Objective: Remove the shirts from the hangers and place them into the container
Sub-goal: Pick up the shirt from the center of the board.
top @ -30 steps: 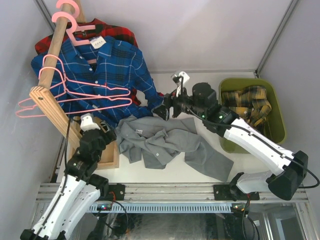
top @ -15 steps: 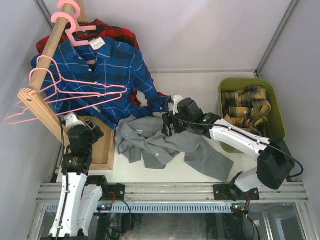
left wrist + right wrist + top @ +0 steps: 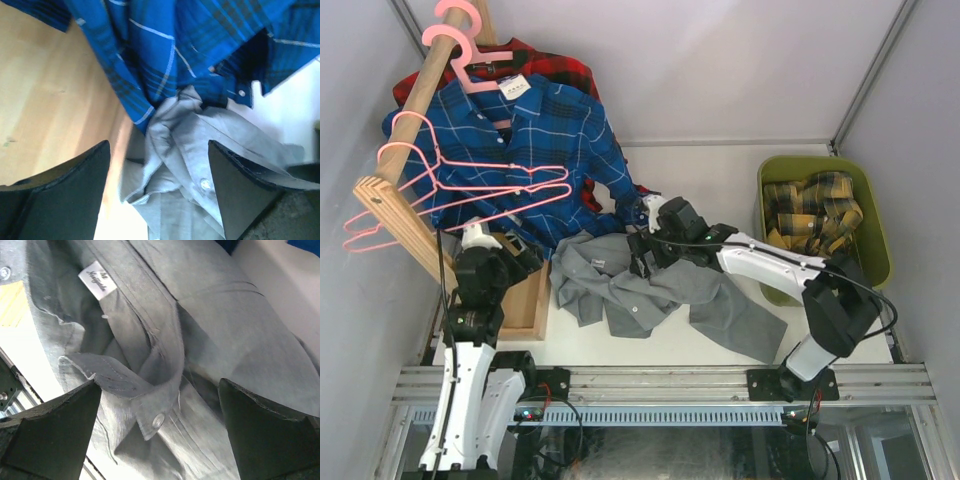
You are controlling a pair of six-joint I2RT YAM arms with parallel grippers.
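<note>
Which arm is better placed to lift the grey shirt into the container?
Right. The right pincer is open over the grey shirt at its collar, and the container stands on that arm's side. The left pincer, also open, is at the shirt's edge.

Grey shirt [image 3: 200,330]: matt woven cloth, fine weave, smooth plastic buttons, white woven label.
Blue plaid shirt [image 3: 165,50]: matt cloth too, soft folds.
Container [image 3: 875,215]: olive plastic, smooth, slight sheen.
Hangers [image 3: 465,68]: thin, pink, glossy.
Rail [image 3: 430,80] and base board [image 3: 45,100]: bare light wood, grain visible, matt.
Tabletop [image 3: 720,180]: white, smooth, matt.
Left end effector [image 3: 159,150], right end effector [image 3: 160,385]: black, matt, grainy.
Arm shells [image 3: 770,262]: white glossy plastic.
</note>
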